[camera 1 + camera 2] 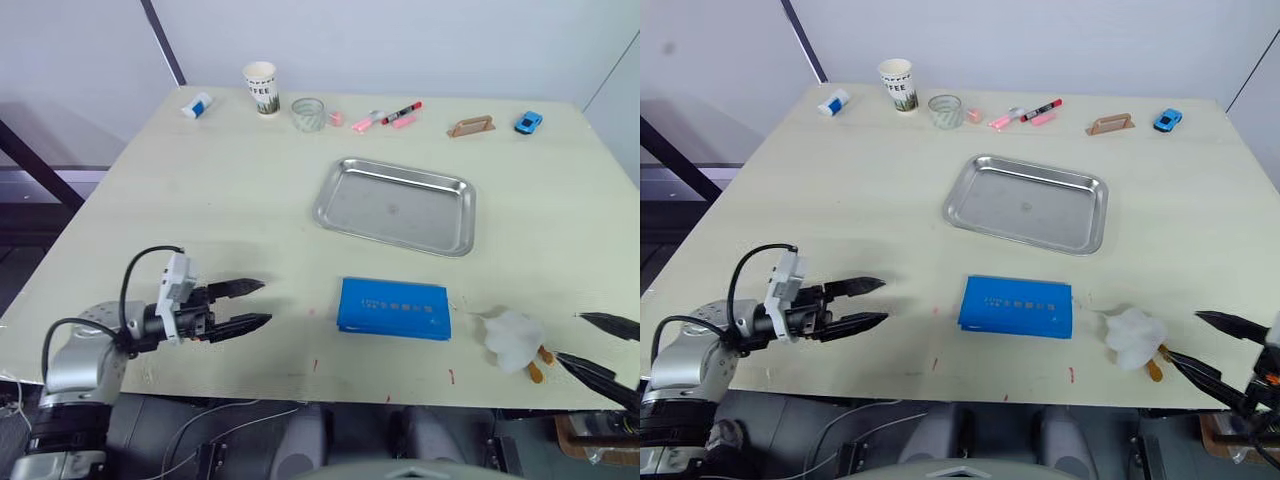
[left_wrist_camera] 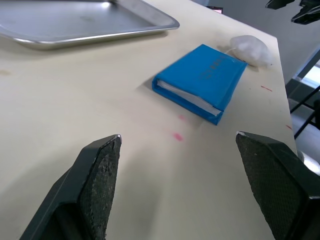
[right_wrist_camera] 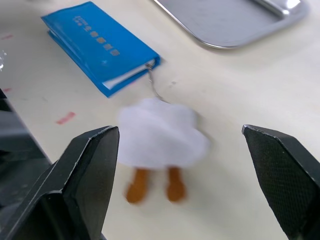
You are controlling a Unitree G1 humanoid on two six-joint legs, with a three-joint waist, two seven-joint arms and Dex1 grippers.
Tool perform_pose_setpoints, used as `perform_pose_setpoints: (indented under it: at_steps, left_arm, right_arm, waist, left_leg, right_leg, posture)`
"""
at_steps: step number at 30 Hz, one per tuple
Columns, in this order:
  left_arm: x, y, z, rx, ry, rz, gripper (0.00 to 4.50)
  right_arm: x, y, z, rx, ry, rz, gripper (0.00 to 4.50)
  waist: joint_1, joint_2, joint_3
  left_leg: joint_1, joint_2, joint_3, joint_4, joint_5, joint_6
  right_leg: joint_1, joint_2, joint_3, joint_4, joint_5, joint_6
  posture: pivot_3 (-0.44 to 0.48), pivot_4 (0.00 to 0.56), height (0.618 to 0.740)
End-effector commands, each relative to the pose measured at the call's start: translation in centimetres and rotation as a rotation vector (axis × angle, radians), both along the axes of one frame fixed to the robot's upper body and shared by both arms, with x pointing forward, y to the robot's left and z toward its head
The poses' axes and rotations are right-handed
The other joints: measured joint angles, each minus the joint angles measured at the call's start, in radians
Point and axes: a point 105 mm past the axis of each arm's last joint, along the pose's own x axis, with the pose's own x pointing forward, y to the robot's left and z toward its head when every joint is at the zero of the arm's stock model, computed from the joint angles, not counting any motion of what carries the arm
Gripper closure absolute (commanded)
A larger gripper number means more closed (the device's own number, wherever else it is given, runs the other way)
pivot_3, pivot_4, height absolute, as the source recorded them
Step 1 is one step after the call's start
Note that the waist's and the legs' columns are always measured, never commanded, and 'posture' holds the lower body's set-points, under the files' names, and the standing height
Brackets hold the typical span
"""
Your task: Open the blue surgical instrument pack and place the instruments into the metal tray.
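My right wrist view shows a chain from blue surgical instrument pack (image 3: 100,45) to white plush (image 3: 162,135); both grippers' fingers spread wide, empty.

Silver left arm (image 1: 75,355), black cable, white wrist module; black two-finger tool (image 1: 262,303)

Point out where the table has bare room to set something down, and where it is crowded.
Bare table spreads between the left end effector and the blue surgical instrument pack, and between the paper cup and the metal tray. The tray itself holds nothing. The far edge is crowded: cup, glass, markers, toy car. A white fluffy toy sits close to the pack.
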Motion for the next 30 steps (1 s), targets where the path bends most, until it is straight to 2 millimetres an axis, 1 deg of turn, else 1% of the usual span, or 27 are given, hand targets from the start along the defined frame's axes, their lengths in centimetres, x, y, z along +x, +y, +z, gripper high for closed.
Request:
perform_pose_setpoints:
  at_steps: [1,5,9,12,16,18,20,22,24,27,30]
  left_arm:
    - [0.2,-0.1,0.9,-0.016,-0.008,-0.019,0.03]
    - [0.3,-0.7,1.4,-0.024,-0.016,-0.044,0.03]
    - [-0.1,-2.4,2.1,-0.041,-0.013,-0.121,0.03]
    - [-0.2,-3.3,2.7,-0.049,-0.005,-0.156,0.03]
    - [-0.2,-4.5,3.2,-0.027,-0.106,-0.178,0.03]
    - [-0.8,-5.2,3.6,-0.048,-0.124,-0.254,0.03]
    - [-1.3,-5.5,3.9,-0.059,-0.112,-0.319,0.03]
    - [-1.4,-5.7,4.1,-0.055,-0.12,-0.351,0.03]
    - [-1.2,-5.8,4.3,-0.059,-0.127,-0.36,0.03]
    - [-1.3,-5.9,4.1,-0.037,-0.131,-0.389,0.03]
    - [-1.4,-6.2,4.0,-0.036,-0.133,-0.398,0.03]
  right_arm:
    - [-0.9,-0.7,1.0,0.017,-0.001,-0.006,0.0]
    - [-0.8,0.3,1.3,0.005,-0.008,0.039,0.0]
    - [0.1,4.4,2.1,0.015,-0.031,0.156,0.0]
    - [0.7,6.7,2.4,0.009,-0.05,0.217,0.0]
    - [1.7,9.7,2.3,-0.044,-0.094,0.295,0.0]
    - [2.6,11.6,1.4,-0.088,-0.091,0.345,0.0]
    - [3.2,13.1,0.7,-0.175,-0.142,0.405,0.0]
    - [4.5,13.8,-0.2,-0.267,-0.2,0.385,0.0]
    - [4.9,14.5,-1.2,-0.311,-0.205,0.401,0.0]
    - [5.6,14.8,-2.9,-0.338,-0.174,0.418,0.0]
    - [5.9,15.1,-3.7,-0.34,-0.182,0.428,0.0]
  waist:
    - [0.0,0.0,0.0]
    - [0.0,0.001,0.001]
    - [-0.001,0.002,0.001]
    - [0.001,0.002,0.002]
    - [0.0,0.002,0.002]
    - [-0.001,0.002,0.002]
    - [-0.002,0.001,0.002]
    - [0.0,0.002,0.003]
    - [0.003,0.002,0.004]
    - [0.0,0.002,0.004]
    - [0.0,0.002,0.004]
  left_leg:
    - [0.0,0.0,0.0,0.0,0.0,0.0]
    - [0.0,0.0,0.0,-0.001,0.0,0.0]
    - [0.0,0.001,0.0,-0.001,0.0,0.0]
    - [0.0,0.002,0.0,-0.001,0.0,0.0]
    - [-0.001,0.001,-0.001,-0.001,0.0,0.0]
    - [0.0,0.001,-0.001,-0.001,0.0,0.0]
    - [0.0,0.0,-0.001,0.0,0.0,0.0]
    - [0.0,-0.001,-0.001,0.0,0.0,0.0]
    - [-0.001,-0.001,-0.002,0.0,0.0,0.0]
    - [-0.002,-0.002,-0.002,0.0,0.0,0.0]
    - [-0.002,-0.002,-0.001,0.001,0.0,0.0]
  right_leg:
    - [0.0,0.0,0.0,0.0,0.0,0.0]
    - [0.0,0.0,0.0,0.0,0.0,0.001]
    - [0.0,0.0,0.0,0.0,0.0,0.001]
    - [0.0,0.0,0.0,0.0,0.0,0.001]
    - [0.0,-0.001,0.0,0.0,0.0,0.001]
    - [0.0,-0.001,0.0,0.0,0.0,0.001]
    - [0.0,-0.001,0.0,0.0,0.0,0.001]
    - [-0.001,0.0,-0.001,0.0,0.0,0.001]
    - [-0.001,0.0,-0.002,0.0,0.0,0.001]
    - [-0.001,0.0,-0.002,-0.001,0.0,0.001]
    - [-0.001,0.0,-0.001,0.0,0.0,0.001]
  posture:
    - [0.0,0.15,0.74]
    - [0.0,0.15,0.74]
    - [0.0,0.15,0.74]
    - [0.0,0.15,0.74]
    - [0.0,0.15,0.74]
    - [0.0,0.15,0.74]
    - [0.0,0.15,0.74]
    - [0.0,0.15,0.74]
    - [0.0,0.15,0.74]
    - [0.0,0.15,0.74]
    - [0.0,0.15,0.74]
